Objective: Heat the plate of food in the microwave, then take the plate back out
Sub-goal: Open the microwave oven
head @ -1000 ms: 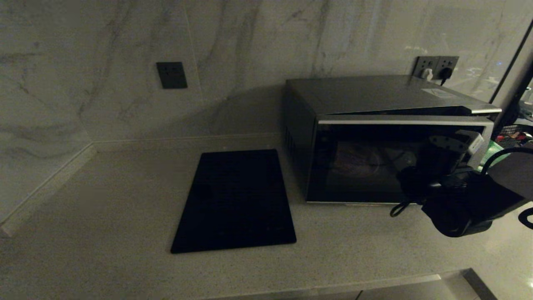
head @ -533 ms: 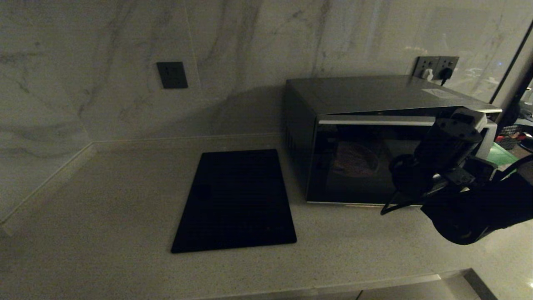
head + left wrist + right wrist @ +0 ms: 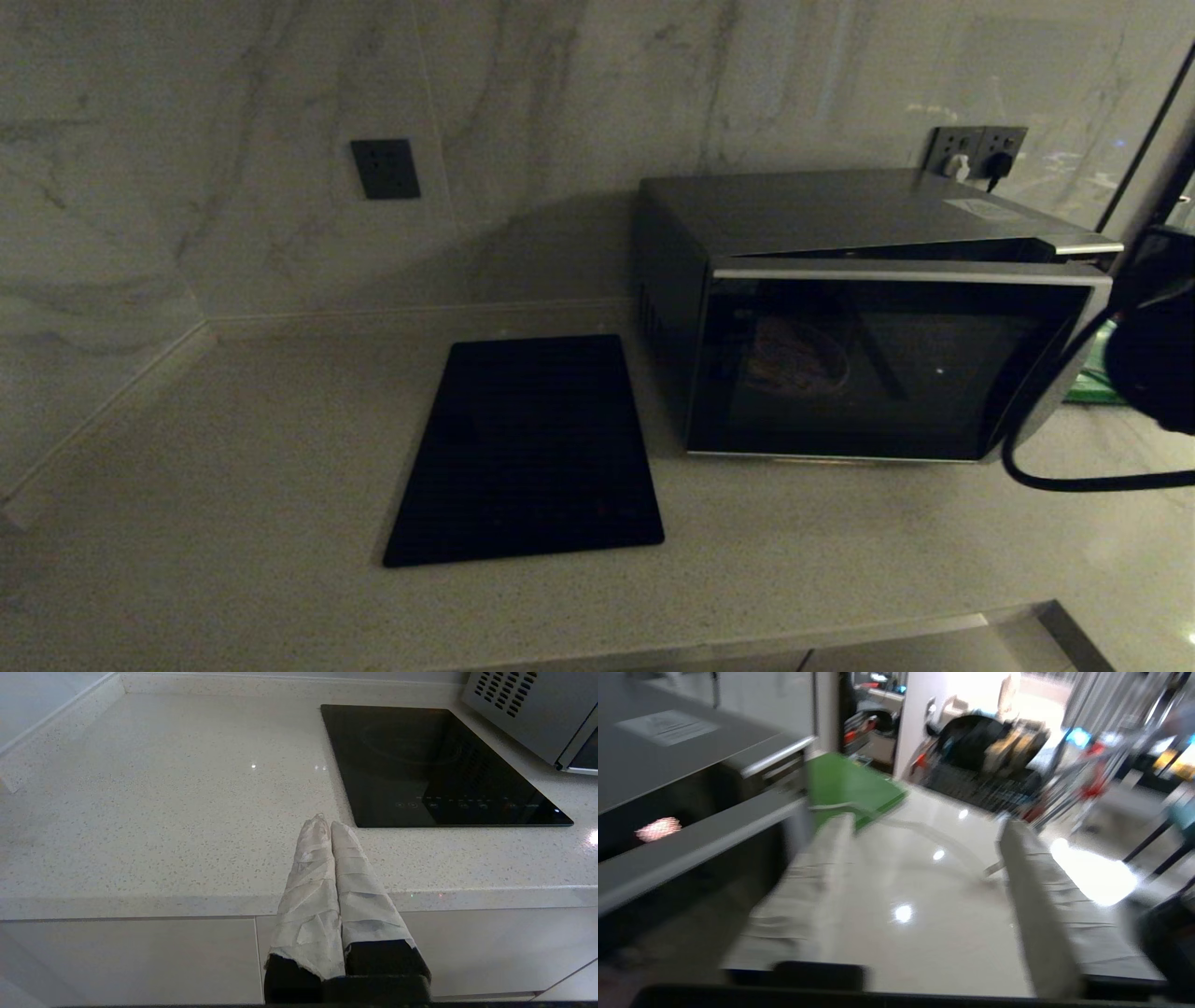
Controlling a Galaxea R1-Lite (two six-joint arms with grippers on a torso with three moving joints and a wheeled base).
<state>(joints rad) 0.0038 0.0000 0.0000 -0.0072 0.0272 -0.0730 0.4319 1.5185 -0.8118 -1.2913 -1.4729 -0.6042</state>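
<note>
The silver-grey microwave [image 3: 868, 308] stands on the counter at the right, its dark glass door [image 3: 878, 369] slightly ajar, with a gap widening toward the handle side. The plate of food [image 3: 794, 359] shows dimly through the glass, inside on the left. My right arm [image 3: 1153, 364] hangs at the far right edge of the head view, beside the door's free end. In its wrist view the right gripper [image 3: 927, 823] is open and holds nothing, with the microwave [image 3: 691, 793] to one side. My left gripper [image 3: 327, 823] is shut and empty, parked over the counter's front edge.
A flat black cooktop panel [image 3: 527, 448] lies left of the microwave, also in the left wrist view [image 3: 434, 760]. A green board [image 3: 1088, 383] lies right of the microwave, beyond my right gripper [image 3: 850, 788]. Wall sockets [image 3: 976, 149] with plugs sit behind it. A black cable [image 3: 1055, 476] loops from the arm.
My right arm has swung from in front of the microwave door to the far right edge of the view. The door stays slightly ajar.
</note>
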